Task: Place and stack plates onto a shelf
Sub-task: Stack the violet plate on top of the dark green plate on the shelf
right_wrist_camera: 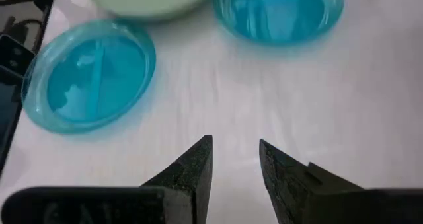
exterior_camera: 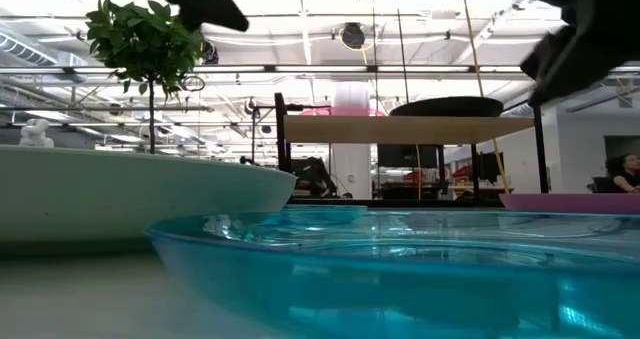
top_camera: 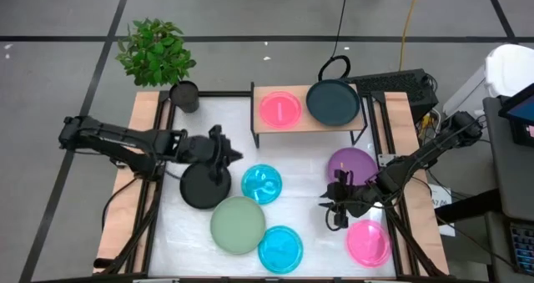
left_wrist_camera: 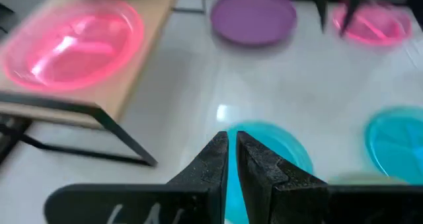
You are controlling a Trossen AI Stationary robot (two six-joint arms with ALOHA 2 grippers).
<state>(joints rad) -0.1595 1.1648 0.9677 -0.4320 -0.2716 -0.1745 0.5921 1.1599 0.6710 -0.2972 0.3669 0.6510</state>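
The shelf (top_camera: 310, 126) stands at the table's far edge with a pink plate (top_camera: 279, 108) and a dark teal plate (top_camera: 333, 102) side by side on its wood top. On the table lie a black plate (top_camera: 198, 191), two cyan plates (top_camera: 262, 184) (top_camera: 280, 249), a sage green plate (top_camera: 238, 225), a purple plate (top_camera: 351, 164) and a second pink plate (top_camera: 368, 241). My left gripper (left_wrist_camera: 230, 145) hovers shut and empty over the far rim of the black plate, pointing toward the cyan plate (left_wrist_camera: 274, 151). My right gripper (right_wrist_camera: 236, 148) hangs open and empty over bare table between the purple plate and the near cyan plate (right_wrist_camera: 89, 72).
A small dark pot (top_camera: 184, 94) with a green plant (top_camera: 156, 51) stands at the table's far left corner. Wooden side strips (top_camera: 140, 149) line the table's left and right. Bare table lies in the middle, between the shelf and the cyan plates.
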